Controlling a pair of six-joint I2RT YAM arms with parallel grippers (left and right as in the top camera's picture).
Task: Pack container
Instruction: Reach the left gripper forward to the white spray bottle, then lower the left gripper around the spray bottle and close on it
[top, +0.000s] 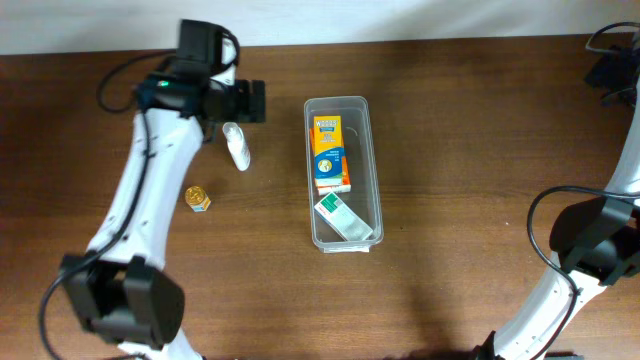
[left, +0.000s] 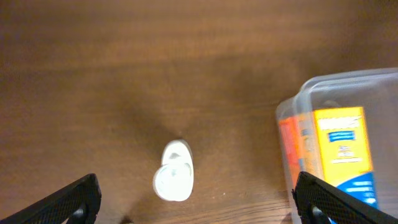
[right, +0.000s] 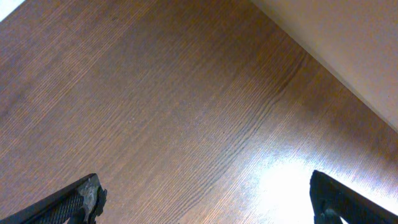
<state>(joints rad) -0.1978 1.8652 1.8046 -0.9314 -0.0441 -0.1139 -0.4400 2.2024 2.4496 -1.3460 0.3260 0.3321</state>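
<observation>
Currently the left gripper (left: 196, 186) hangs with its fingers spread wide and holds nothing. The small white bottle (left: 174, 179) lies on its side on the table beneath the gap between them, low in the wrist view. To the right in that view shows a corner of the container (left: 287, 109), a clear plastic bin with an orange box (left: 339, 149) inside. Overhead, the container sits at frame centre with its long axis running up and down. The orange box fills its upper half and a green-and-white packet (top: 345, 218) its lower end. A small gold-coloured item (top: 198, 198) rests left of centre, apart from the bottle. The right gripper (right: 205, 190), likewise spread and empty, faces bare wooden table (right: 155, 93).

Judged step: reaching for the bottle, one of two items not yet packed. The next move calls for a descent — fingers straddling the bottle across its narrow width — then closure.
</observation>
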